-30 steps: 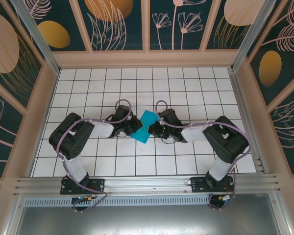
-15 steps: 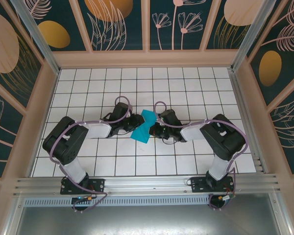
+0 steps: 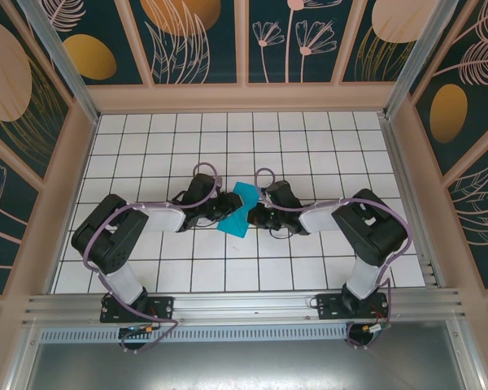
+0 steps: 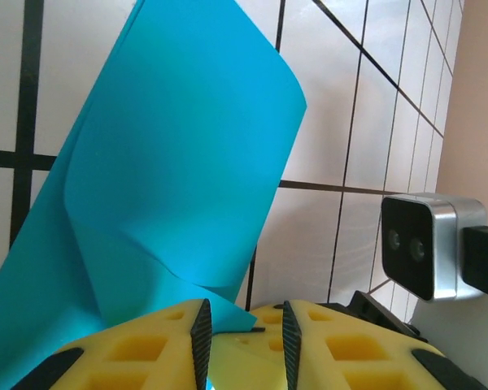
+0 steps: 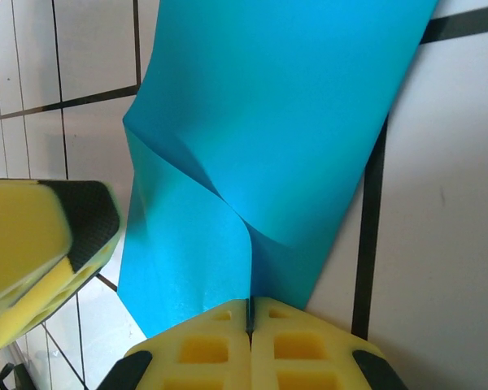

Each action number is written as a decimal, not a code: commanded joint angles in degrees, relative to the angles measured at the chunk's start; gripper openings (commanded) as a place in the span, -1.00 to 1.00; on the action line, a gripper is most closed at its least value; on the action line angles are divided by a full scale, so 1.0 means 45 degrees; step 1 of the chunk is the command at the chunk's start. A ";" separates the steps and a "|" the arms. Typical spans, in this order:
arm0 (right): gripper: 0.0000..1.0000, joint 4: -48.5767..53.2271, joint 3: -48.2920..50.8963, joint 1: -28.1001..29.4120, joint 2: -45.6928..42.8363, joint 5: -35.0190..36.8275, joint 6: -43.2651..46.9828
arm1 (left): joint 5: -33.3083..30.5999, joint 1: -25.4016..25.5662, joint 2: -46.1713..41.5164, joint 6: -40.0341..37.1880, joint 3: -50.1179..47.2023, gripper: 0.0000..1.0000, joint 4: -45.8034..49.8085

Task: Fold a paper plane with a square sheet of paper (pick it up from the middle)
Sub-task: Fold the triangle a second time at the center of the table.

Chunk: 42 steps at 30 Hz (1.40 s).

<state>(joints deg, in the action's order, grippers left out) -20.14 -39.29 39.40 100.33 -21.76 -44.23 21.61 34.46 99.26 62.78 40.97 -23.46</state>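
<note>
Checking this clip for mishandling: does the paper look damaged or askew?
The square sheet of paper is not flat: it curls and buckles with a sharp dent, pinched at one edge by the shut right gripper. The left gripper stands slightly open at the opposite edge. No tear shows.

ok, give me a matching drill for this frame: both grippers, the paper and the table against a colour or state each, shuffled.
Things:
1. left gripper
2. right gripper
3. square sheet of paper
4. table

States:
A. white tiles with dark lines
B. jaws shut on the sheet's edge
C. teal-blue, bent, not lying flat
D. jaws apart with a gap between them

Pairs: 1-D, 2-B, 3-C, 4-A
</note>
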 commanded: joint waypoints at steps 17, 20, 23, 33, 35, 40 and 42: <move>-0.97 0.1134 -0.1147 -0.0148 0.0502 0.0291 0.1061 | -0.0635 0.0038 0.0998 0.0164 -0.0003 -0.39 -0.0036; -0.97 0.1502 -0.1341 -0.0170 0.0656 0.0372 0.1057 | -0.0887 0.0038 0.0883 0.0211 -0.0023 -0.39 0.0227; -0.96 0.1419 -0.1240 -0.0161 0.0586 0.0401 0.1019 | -0.0973 0.0034 0.0734 0.0152 -0.0004 -0.37 0.0384; -0.97 0.1574 -0.1288 -0.0166 0.0699 0.0419 0.1080 | -0.1058 0.0033 -0.1075 -0.0314 0.0304 -0.17 0.0401; -0.97 0.1619 -0.1308 -0.0164 0.0711 0.0431 0.1109 | -0.0796 0.0030 -0.1142 -0.0289 0.0299 -0.18 0.0097; -0.97 0.1625 -0.1267 -0.0161 0.0730 0.0519 0.1092 | 0.0095 0.0056 -0.0496 0.0090 0.0261 -0.25 -0.0882; -0.97 0.1625 -0.1251 -0.0167 0.0718 0.0519 0.1078 | 0.0345 0.0068 -0.0319 0.0239 0.0251 -0.25 -0.1267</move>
<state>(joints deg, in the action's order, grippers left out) -15.03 -43.90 39.03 102.21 -20.84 -40.73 20.43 34.52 96.27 63.24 41.47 -25.39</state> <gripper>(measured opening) 0.068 0.375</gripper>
